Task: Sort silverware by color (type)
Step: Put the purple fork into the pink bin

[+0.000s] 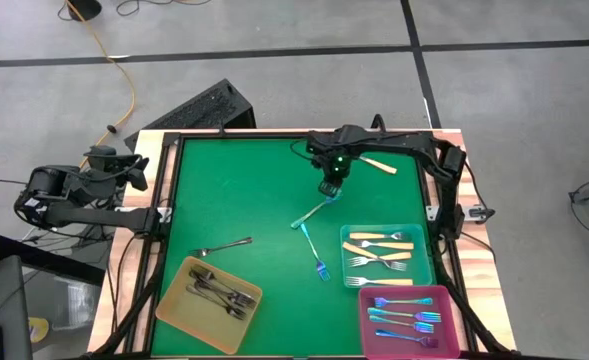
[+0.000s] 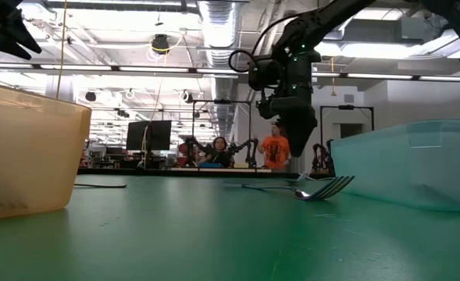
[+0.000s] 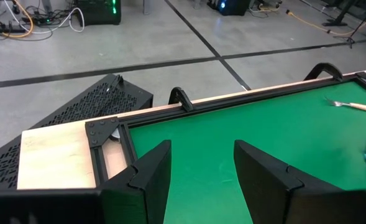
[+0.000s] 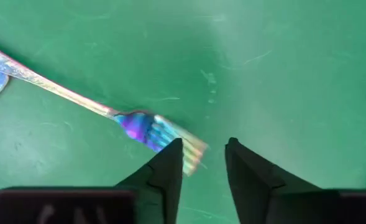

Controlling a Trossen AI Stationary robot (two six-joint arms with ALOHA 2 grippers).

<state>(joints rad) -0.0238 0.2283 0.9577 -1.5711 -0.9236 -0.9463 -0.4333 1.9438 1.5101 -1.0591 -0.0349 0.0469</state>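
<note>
**Two iridescent forks loose on the green counter, right claw above one**

Two blue-purple forks lie on the bare green counter point(image 1: 234, 190) to the left of the teal tray point(image 1: 422, 236): one point(image 1: 314, 214) up and to the left of that tray's far left corner, the other point(image 1: 314, 255) just beside the tray's left wall. They meet end to end, as far as the high view shows. The right claw point(image 1: 330, 187) hangs over the tines of the upper fork point(image 4: 161, 132), its fingers point(image 4: 167, 171) a little apart and closed on nothing (the tines sit just beside one fingertip, whether touching I cannot tell).

Inside the teal tray lie cream-handled forks point(image 1: 379, 252). The pink tray point(image 1: 452, 325), directly below the teal tray in the high view, holds more blue-purple forks point(image 1: 406, 316). The yellow tray point(image 1: 179, 310), well to the left of the teal tray, holds dark-grey forks point(image 1: 220, 291). One more dark-grey fork point(image 1: 224, 245) lies on the counter just beyond the yellow tray's far side. Another cream-handled fork point(image 1: 377, 164) rests on the counter beyond the teal tray, near the far edge.

The left claw point(image 3: 201, 177) waits off the counter's far left corner, fingers apart and empty.
</note>
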